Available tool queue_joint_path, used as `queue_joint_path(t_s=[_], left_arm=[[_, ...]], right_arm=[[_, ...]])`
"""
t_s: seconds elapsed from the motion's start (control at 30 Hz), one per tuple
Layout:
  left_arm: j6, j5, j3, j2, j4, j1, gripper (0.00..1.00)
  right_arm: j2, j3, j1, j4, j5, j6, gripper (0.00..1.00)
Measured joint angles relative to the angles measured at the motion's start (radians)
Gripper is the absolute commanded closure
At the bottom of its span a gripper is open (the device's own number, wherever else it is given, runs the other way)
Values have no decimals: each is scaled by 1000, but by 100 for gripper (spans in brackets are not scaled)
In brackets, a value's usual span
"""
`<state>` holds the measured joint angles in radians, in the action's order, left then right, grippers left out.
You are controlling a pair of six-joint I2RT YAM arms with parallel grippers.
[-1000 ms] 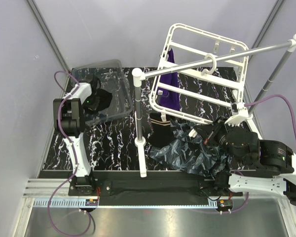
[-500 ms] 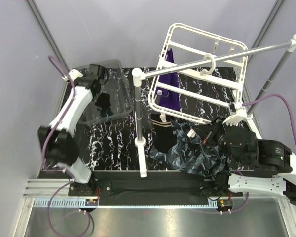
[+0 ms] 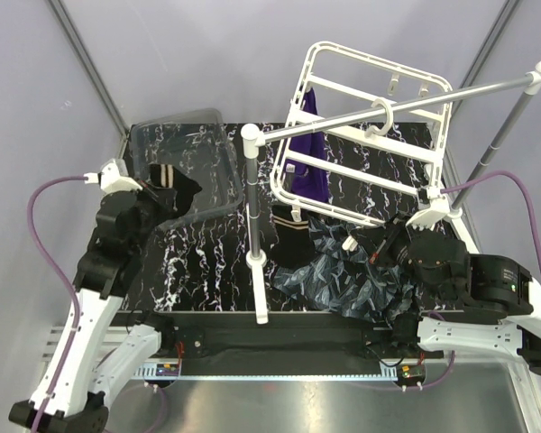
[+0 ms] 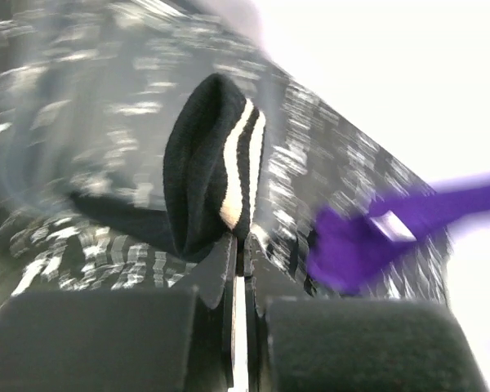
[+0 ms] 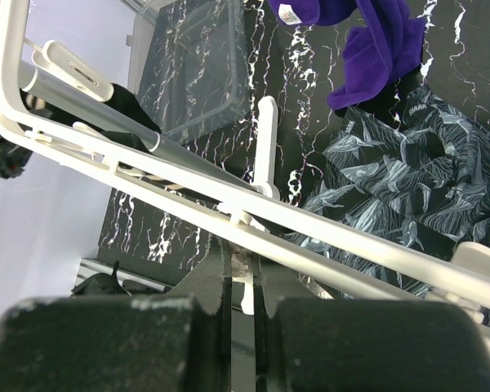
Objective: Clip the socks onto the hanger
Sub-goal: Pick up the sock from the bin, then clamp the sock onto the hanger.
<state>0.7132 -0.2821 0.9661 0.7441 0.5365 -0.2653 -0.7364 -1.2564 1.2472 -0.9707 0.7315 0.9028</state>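
My left end effector (image 4: 238, 245) clamps a black white-striped sock (image 4: 212, 163), arm held high beside the clear bin (image 3: 207, 144); my right end effector (image 5: 242, 261) pinches a clip (image 5: 238, 220) under the tilted white hanger (image 3: 379, 63).

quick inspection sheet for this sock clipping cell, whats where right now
surface: black marbled tabletop, partly covered by laundry
job's things: white hanger hooked on the rod, tilted; purple sock hanging from it; striped black sock held up by the left arm; another black sock and patterned dark fabric lying below the hanger
clutter: clear bin at far left; grey rod on grey posts
grippers: left gripper shut on the striped black sock; right gripper shut on a hanger clip
cables: purple cables loop out beside each arm
surroundings: plain pale walls; metal corner rails, dark beam along the front
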Motion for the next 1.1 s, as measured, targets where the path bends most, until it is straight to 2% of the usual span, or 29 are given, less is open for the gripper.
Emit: queue_joint_path(t_s=[0.13, 0.27, 0.53, 0.63, 0.77, 0.93, 1.1], left_arm=[[-136, 275, 0, -71, -31, -16, 100], [-237, 505, 0, -99, -29, -82, 100], [-382, 801, 59, -66, -8, -252, 100], [-426, 941, 76, -58, -16, -279, 100], [-441, 1114, 90, -59, -39, -283, 100], [-359, 1286, 60, -97, -227, -283, 100], [-320, 1360, 63, -43, -342, -323, 100]], right_arm=[[0, -2, 0, -1, 0, -6, 100], [0, -6, 0, -1, 0, -16, 100], [-15, -41, 0, -7, -5, -46, 100], [-24, -46, 0, -1, -18, -63, 100], [-46, -52, 0, 5, -20, -80, 100], [-58, -52, 0, 17, -39, -92, 100], [-62, -60, 0, 26, -53, -97, 100]])
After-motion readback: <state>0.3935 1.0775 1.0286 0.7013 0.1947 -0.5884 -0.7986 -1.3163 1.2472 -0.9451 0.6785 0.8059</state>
